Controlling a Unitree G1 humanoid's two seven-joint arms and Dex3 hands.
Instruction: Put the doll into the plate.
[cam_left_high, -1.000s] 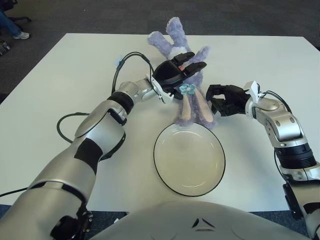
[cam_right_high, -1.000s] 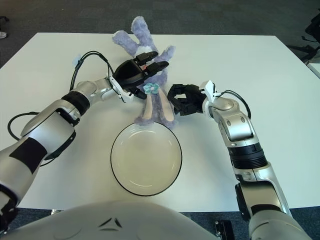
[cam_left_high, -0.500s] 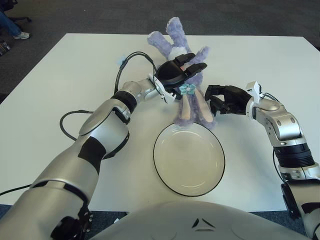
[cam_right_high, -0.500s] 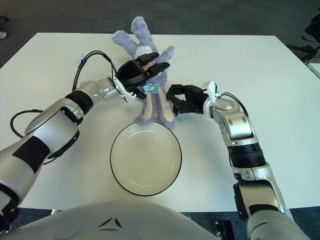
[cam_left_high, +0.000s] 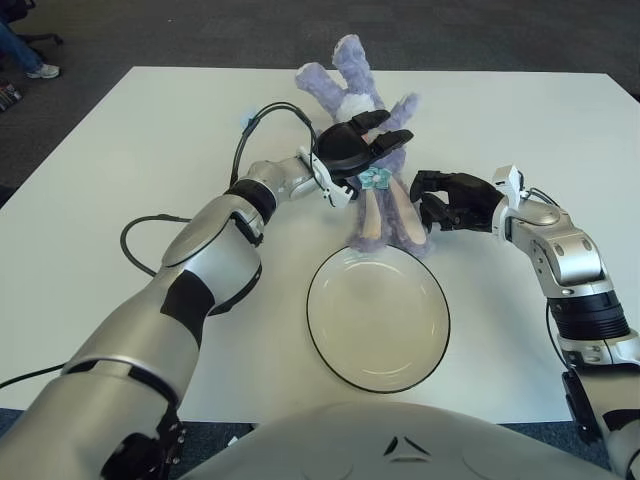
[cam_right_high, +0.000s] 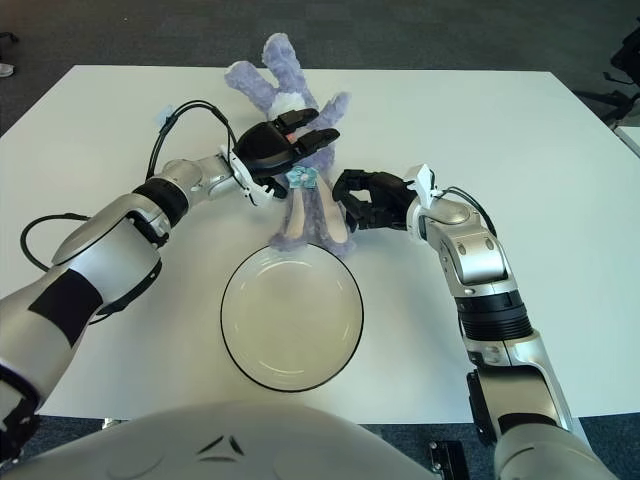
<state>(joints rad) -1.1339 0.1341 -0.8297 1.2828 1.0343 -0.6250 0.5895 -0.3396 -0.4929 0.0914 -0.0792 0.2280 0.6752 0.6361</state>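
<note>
So the doll (cam_left_high: 372, 150), a fuzzy lavender bunny plush, is lying stretched out on the white table (cam_left_high: 120, 170) in the upper middle of the frame. Its legs point toward the top edge and its long ears hang down toward the bottom, with the ear tips landing right at the far rim of the plate (cam_left_high: 378, 317). There's a little teal bow roughly at its middle. It isn't in the plate, just above it in the picture.

The left hand (cam_left_high: 352, 152) comes in from the lower left and sits over the doll's midsection. Its dark fingers (cam_left_high: 385, 141) are spread wide and draped across the plush, touching it but not really closed around it as far as I can see. Looks more like a loose lay-on than a grip.

The right hand (cam_left_high: 452, 200) shows up right of centre, just beside the doll's ears on their right side. Its fingers are curled inward with nothing in them, and I can't tell if the tips actually touch the fur.

The plate is cream with a dark rim, empty, sitting in the lower middle of the frame.

A black cable (cam_left_high: 140, 232) loops on the table by the left arm.
</note>
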